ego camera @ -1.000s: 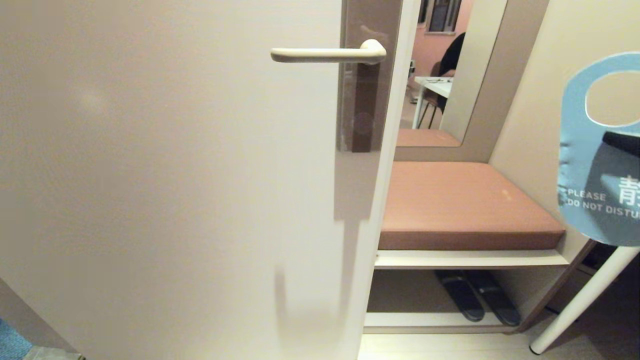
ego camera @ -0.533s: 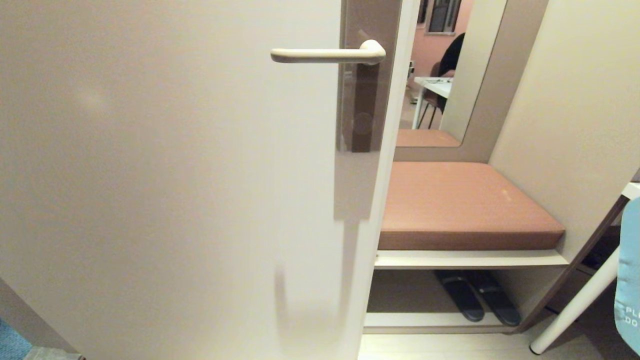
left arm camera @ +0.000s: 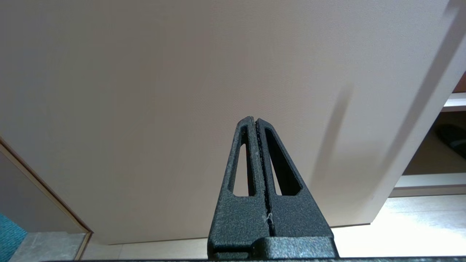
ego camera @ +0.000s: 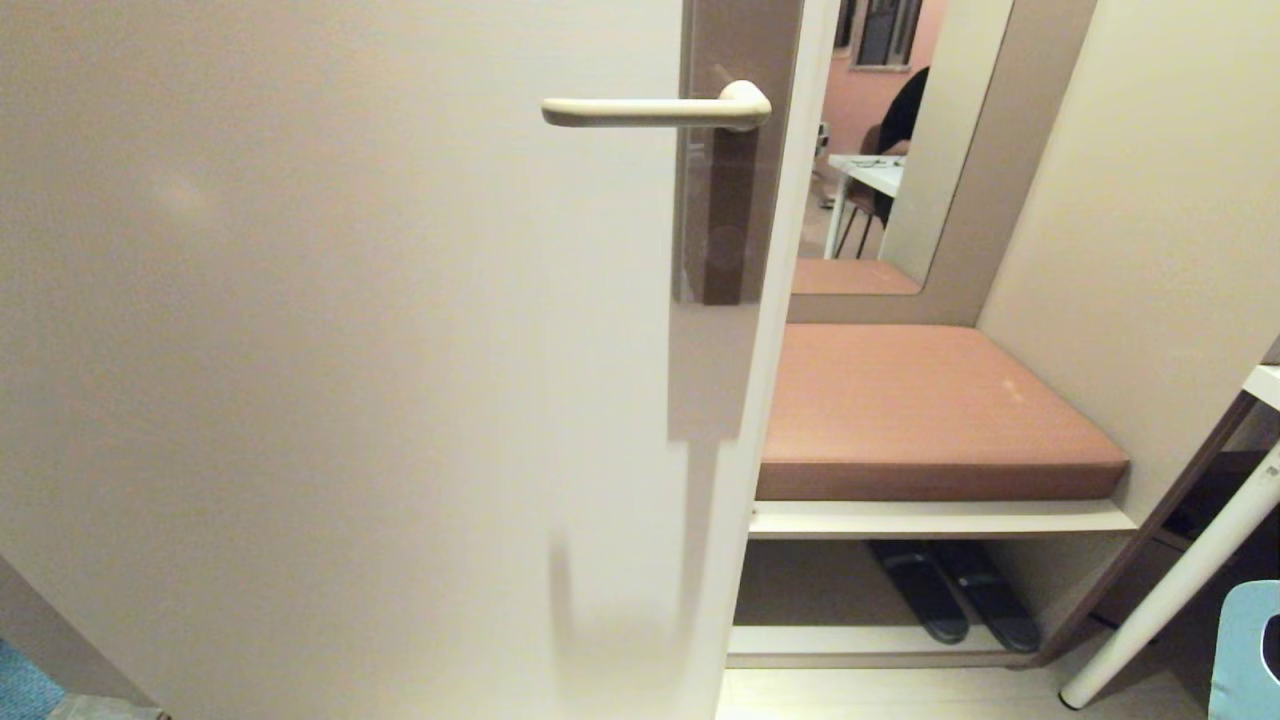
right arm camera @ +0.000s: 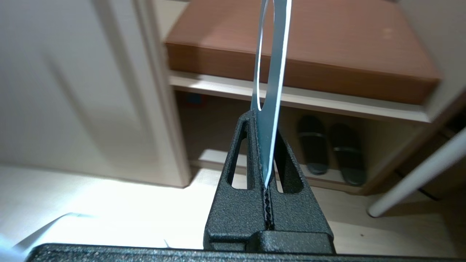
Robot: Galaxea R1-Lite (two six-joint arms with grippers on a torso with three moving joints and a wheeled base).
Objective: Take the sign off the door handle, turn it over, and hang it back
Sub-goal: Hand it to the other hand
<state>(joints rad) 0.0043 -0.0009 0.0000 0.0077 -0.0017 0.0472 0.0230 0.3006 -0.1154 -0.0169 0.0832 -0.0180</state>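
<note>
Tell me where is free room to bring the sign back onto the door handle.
The door handle is bare along its length, with plain door left of its free tip. Crowded: the backplate end. The right gripper holds the sign low right.

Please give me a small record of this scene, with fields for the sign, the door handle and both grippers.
sign: clamped edge-on in the right gripper, low at the right of the head view, off the handle
door handle: bare, level, nothing hanging on it
right gripper: jaws shut on the sign
left gripper: jaws shut, empty, facing the door
</note>
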